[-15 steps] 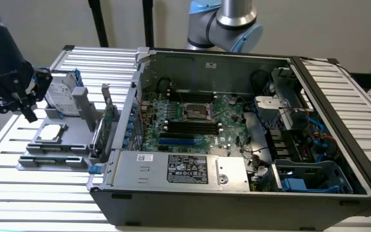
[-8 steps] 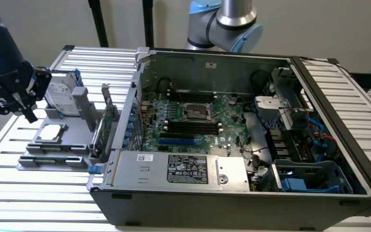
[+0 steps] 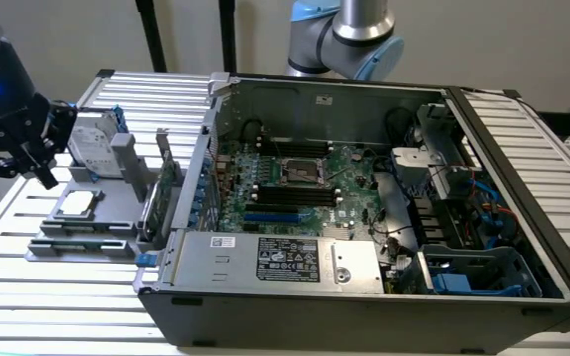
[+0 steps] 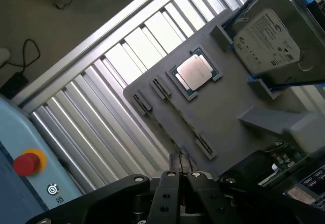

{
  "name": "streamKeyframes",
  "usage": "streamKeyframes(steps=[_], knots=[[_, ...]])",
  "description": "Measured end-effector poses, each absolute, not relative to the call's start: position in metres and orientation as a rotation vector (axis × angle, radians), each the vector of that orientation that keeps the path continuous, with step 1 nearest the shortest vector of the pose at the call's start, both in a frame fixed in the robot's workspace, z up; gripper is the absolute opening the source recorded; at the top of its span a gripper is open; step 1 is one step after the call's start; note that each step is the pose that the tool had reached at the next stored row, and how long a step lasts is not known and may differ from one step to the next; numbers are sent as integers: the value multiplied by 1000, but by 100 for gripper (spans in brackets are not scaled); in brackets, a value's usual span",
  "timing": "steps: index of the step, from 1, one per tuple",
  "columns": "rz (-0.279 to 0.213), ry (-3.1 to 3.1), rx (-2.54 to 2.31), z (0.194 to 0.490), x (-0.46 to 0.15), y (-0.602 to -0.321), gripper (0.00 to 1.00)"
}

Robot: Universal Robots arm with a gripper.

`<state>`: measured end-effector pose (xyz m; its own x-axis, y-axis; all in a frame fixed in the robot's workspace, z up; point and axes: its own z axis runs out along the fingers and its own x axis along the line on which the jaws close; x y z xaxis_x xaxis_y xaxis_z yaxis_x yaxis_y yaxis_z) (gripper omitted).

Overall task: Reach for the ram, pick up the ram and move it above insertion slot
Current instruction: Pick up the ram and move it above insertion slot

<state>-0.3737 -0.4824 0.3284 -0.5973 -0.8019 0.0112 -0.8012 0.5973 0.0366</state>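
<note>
Ram (image 3: 79, 244) lies in grey holder (image 3: 116, 213); hand (image 4: 180, 159) hovers nearby, closed, empty.

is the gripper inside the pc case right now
No, the gripper is outside the case, by the gray tray at the exterior view's left.

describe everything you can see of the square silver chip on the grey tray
The chip is a square processor: a plain silver metal lid on a green board whose edge shows around it. It lies flat, lid up, in a square frame on the grey tray, beside the silver hard drive. Only the tray touches it; the gripper is apart from it.
</note>
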Motion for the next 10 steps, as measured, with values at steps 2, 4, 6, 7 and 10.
streamKeyframes(steps=[2, 4, 6, 7, 10], knots=[[-42, -2758, 1447, 328, -374, -482, 11], [-42, -2731, 1496, 328, -374, -482, 11], [-41, -2702, 1546, 328, -374, -482, 11], [-40, -2688, 1570, 328, -374, -482, 11], [-39, -2644, 1642, 328, -374, -482, 11]])
